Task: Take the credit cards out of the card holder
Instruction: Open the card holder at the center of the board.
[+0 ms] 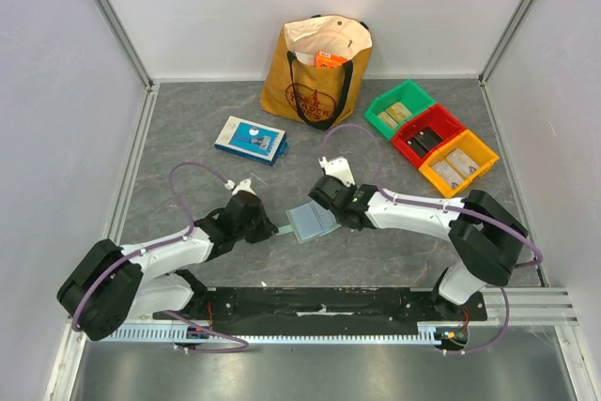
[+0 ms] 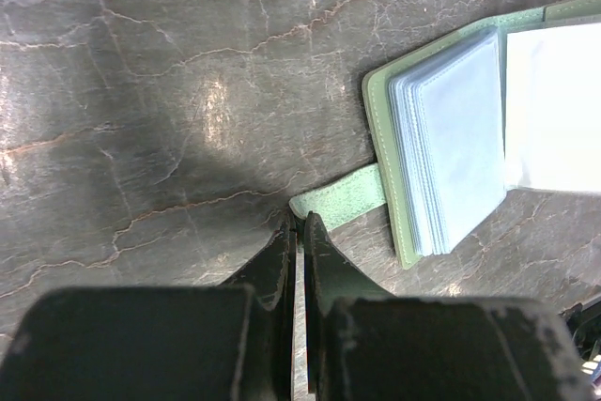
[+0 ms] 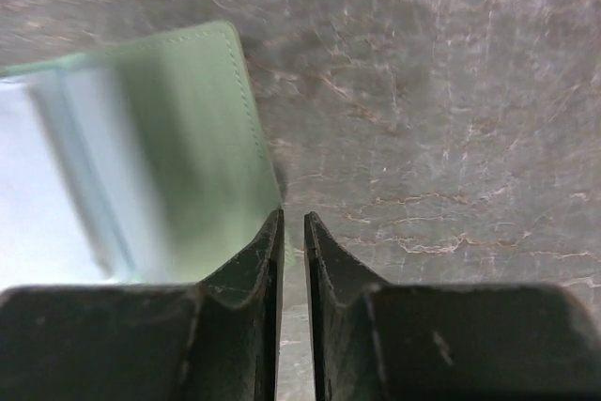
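Note:
The pale green card holder (image 1: 310,221) lies open on the table between my two grippers, with its stack of bluish clear pockets (image 2: 451,147) showing. No credit card is visible. My left gripper (image 1: 278,229) is at the holder's left side. In the left wrist view the gripper (image 2: 299,223) is shut, with its tips on the end of the green strap (image 2: 343,194). My right gripper (image 1: 336,216) is at the holder's right side. In the right wrist view it (image 3: 293,218) is nearly shut on the corner of the green cover (image 3: 197,138), which looks blurred and raised.
A tan tote bag (image 1: 316,68) stands at the back. A blue-and-white flat box (image 1: 251,139) lies at the back left. Green (image 1: 401,108), red (image 1: 429,135) and yellow (image 1: 458,163) bins with small items sit at the right.

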Action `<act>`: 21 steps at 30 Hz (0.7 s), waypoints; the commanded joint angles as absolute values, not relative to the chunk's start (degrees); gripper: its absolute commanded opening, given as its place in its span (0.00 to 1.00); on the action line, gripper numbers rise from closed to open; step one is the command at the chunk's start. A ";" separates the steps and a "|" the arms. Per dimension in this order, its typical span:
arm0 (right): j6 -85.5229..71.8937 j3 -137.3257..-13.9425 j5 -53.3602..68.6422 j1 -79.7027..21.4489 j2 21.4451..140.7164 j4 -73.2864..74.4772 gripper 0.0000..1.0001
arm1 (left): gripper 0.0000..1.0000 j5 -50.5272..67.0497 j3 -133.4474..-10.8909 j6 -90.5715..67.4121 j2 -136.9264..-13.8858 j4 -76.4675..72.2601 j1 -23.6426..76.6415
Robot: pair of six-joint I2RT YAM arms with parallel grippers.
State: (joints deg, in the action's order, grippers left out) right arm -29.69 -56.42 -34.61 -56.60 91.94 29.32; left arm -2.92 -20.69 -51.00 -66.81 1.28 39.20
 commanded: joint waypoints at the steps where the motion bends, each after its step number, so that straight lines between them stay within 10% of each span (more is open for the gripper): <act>1: -28.48 -51.43 -26.73 -53.45 91.05 22.60 0.19 | 0.02 -5.01 -22.23 -48.43 -66.97 4.57 38.59; 8: -29.35 -47.64 -23.91 -52.73 91.86 19.42 0.23 | 0.02 -6.06 -25.05 -46.67 -68.03 6.94 38.32; 21: -24.97 -57.64 -23.99 -58.97 80.68 21.89 0.84 | 0.02 -4.92 -25.31 -45.88 -65.66 8.17 38.23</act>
State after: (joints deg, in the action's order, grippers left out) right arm -26.85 -52.23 -24.75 -55.70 81.47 23.22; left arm -5.34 -23.79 -47.88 -66.89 7.66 38.26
